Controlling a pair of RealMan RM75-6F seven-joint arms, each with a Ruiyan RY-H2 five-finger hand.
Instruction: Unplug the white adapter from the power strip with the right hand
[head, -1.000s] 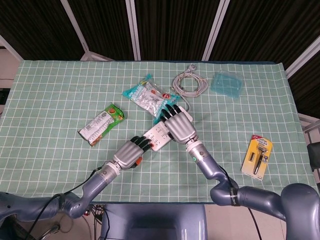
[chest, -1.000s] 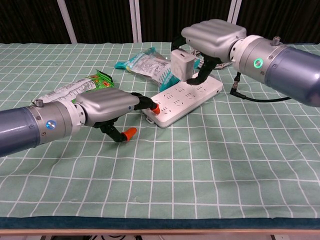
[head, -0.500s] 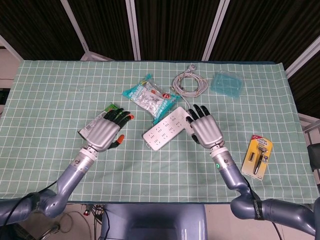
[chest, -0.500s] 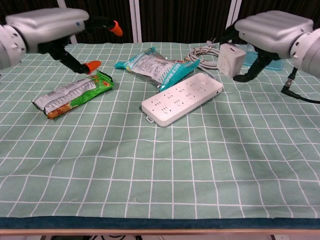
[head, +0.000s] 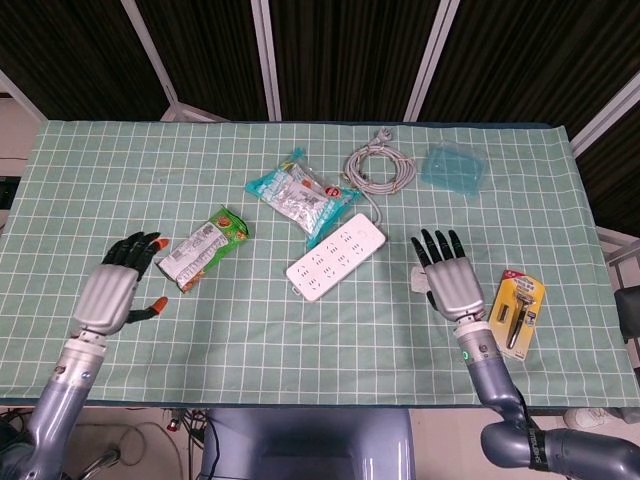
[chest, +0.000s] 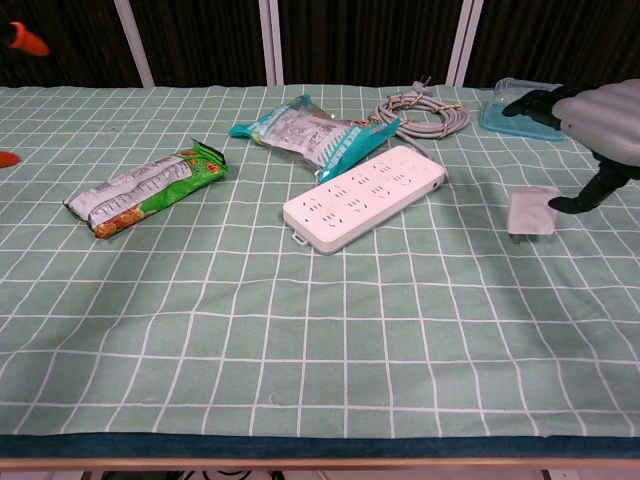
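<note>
Lying apart: one white adapter, one power strip, seemingly unplugged.

No words or numbers can be read. The green snack bag, the teal packet at 2 o'clock from it, and the yellow razor card at the counter's 4 o'clock edge all carry print, but it is too small and blurred to make out.
</note>
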